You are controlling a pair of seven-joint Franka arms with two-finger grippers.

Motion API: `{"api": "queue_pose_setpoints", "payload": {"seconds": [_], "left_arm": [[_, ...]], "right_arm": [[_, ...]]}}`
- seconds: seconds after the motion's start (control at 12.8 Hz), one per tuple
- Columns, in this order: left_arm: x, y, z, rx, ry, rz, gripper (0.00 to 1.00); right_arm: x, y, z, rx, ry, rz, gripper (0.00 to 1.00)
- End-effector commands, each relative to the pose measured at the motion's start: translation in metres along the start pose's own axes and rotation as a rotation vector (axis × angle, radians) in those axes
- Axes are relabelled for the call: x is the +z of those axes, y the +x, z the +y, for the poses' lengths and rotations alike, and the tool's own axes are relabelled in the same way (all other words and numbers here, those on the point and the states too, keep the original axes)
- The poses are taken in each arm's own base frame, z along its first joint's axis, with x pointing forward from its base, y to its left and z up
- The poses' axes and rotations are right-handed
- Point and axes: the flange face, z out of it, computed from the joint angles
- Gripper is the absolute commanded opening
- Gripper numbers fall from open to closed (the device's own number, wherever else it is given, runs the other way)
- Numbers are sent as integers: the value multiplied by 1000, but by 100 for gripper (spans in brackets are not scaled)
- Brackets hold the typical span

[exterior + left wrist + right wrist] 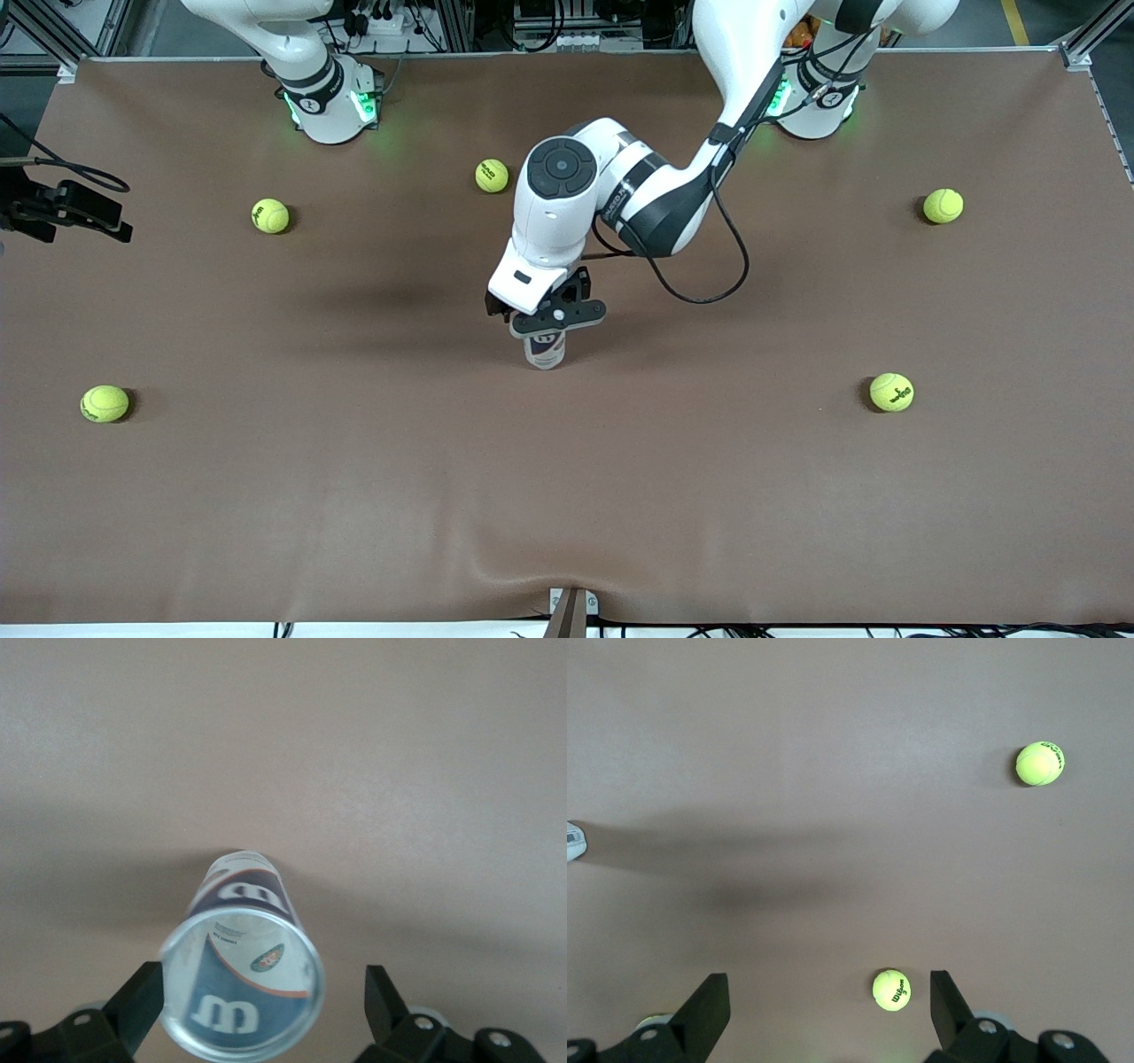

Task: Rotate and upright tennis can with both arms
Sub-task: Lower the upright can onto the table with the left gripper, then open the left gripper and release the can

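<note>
Upright under the gaping left tool [557, 322], the can [241, 979] looks light, slick and crushable, best pinched mid-body; the right tool [824, 1019] waits open.

The tennis can [545, 349] stands mid-table, tennis balls [270, 215] scattered well apart around it.

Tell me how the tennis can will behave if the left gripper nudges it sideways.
The tennis can stands upright under the open left gripper, tall and slim on a small base, so it would probably tip rather than slide. It looks empty through the clear top, so likely light. Once down, its round body would probably roll across the table.
</note>
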Motion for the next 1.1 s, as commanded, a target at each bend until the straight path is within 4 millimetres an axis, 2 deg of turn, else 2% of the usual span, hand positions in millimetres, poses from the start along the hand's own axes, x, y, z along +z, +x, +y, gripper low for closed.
{"api": "queue_pose_setpoints", "payload": {"seconds": [0.0,0.23,0.31,0.47,0.55,0.78,1.02], "left_arm": [[-8,1,0,20,4,20,100],[-30,5,0,14,-17,37,100],[-44,8,-2,10,-23,43,100],[-92,18,-9,-9,-59,81,100],[-108,21,-14,-19,-73,92,100],[-165,71,-67,-108,-45,105,100],[-217,118,-133,-190,2,94,100]], "right_arm": [[-4,1,-3,-11,13,3,100],[-4,1,-3,-11,13,3,100],[-4,1,-3,-11,13,3,100],[-4,1,-3,-11,13,3,100],[-4,1,-3,-11,15,2,100],[-4,1,-3,-11,15,0,100],[-4,0,-4,-13,15,-1,100]]}}
